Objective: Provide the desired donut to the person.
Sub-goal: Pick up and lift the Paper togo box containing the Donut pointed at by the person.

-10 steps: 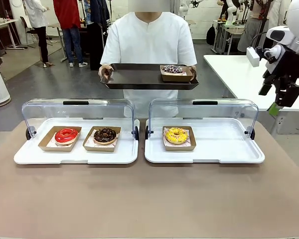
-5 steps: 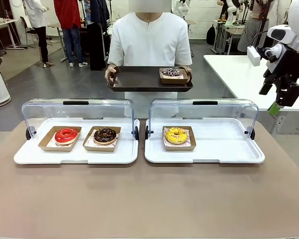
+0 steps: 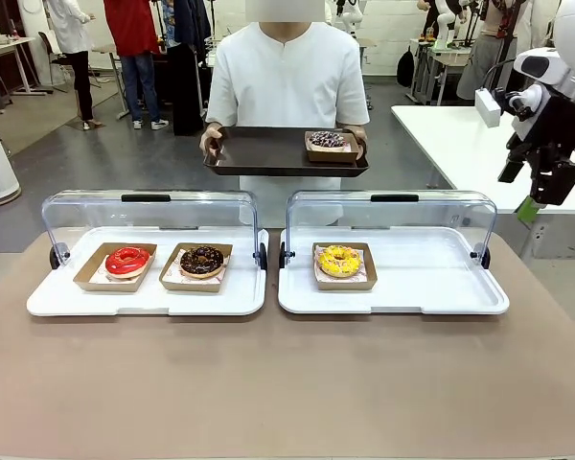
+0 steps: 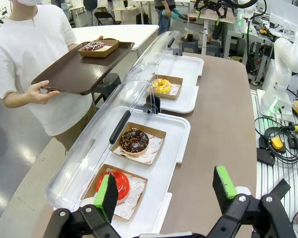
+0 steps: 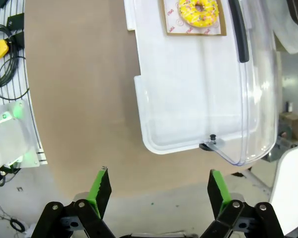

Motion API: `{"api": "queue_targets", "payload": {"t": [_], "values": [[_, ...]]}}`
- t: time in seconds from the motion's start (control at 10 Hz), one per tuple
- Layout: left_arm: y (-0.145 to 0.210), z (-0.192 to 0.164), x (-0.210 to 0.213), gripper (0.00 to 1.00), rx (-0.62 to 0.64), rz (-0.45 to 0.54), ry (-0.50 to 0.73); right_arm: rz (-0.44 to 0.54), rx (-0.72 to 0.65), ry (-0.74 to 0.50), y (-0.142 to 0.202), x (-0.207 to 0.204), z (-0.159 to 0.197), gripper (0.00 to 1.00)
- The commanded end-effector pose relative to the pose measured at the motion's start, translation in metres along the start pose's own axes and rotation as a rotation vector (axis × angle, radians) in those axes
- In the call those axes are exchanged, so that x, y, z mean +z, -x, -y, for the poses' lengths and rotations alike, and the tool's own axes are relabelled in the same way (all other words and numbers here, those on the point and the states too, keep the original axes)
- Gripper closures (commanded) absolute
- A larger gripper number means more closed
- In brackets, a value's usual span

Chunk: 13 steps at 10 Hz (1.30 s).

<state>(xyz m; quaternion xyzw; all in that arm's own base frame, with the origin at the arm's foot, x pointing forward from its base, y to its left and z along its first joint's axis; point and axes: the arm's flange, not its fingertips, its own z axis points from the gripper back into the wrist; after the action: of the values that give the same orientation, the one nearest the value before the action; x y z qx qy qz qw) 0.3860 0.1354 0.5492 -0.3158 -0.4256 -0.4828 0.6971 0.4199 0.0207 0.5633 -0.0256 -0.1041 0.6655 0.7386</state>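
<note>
1. The person (image 3: 286, 67) is standing across the table (image 3: 287, 383), beyond the right display case (image 3: 393, 305), and is holding a brown serving tray (image 3: 259, 151) with one hand (image 3: 210, 142) clasped on each short end.
2. A sprinkled chocolate donut (image 3: 327, 140) in a cardboard box is sitting on the serving tray, behind and above the right display case.
3. A yellow donut (image 3: 339, 260) is resting inside the right display case, toward its left end, with the clear lid (image 3: 393, 213) standing raised.
4. The left display case (image 3: 149, 305) is lying just beside the right display case and is holding a red donut (image 3: 126, 260) and a chocolate donut (image 3: 202, 259).
5. The right gripper (image 5: 156, 186) is hanging beyond the right end of the right display case, jaws spread and grasping nothing.
6. The left gripper (image 4: 166, 184) is hovering well to the left of the right display case, jaws spread and empty.
</note>
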Motion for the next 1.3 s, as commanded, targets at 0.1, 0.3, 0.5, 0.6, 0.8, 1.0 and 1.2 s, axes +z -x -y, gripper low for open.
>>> {"api": "queue_targets", "payload": {"t": [0.1,0.3,0.5,0.6,0.8,1.0,1.2], "values": [[-0.001,0.001,0.001,0.00,-0.003,0.006,-0.001,0.323,-0.082,-0.192,0.040,0.011,0.025,0.00],[-0.001,0.001,0.001,0.00,-0.003,0.006,-0.001,0.627,-0.080,-0.290,0.087,0.008,0.044,0.00],[-0.001,0.001,0.001,0.00,-0.003,0.006,-0.001,0.847,-0.004,-0.211,0.139,0.005,0.050,0.00],[-0.001,0.001,0.001,0.00,-0.003,0.006,-0.001,0.894,-0.022,-0.158,0.160,0.004,0.046,0.00],[-0.001,0.001,0.001,0.00,-0.003,0.006,-0.001,0.952,-0.055,-0.159,0.205,0.000,0.037,0.00],[-0.001,0.001,0.001,0.00,-0.003,0.006,-0.001,1.010,-0.096,-0.161,0.247,-0.001,0.024,0.00],[-0.001,0.001,0.001,0.00,-0.003,0.006,-0.001,1.041,-0.108,-0.161,0.266,0.001,0.017,0.00]]}}
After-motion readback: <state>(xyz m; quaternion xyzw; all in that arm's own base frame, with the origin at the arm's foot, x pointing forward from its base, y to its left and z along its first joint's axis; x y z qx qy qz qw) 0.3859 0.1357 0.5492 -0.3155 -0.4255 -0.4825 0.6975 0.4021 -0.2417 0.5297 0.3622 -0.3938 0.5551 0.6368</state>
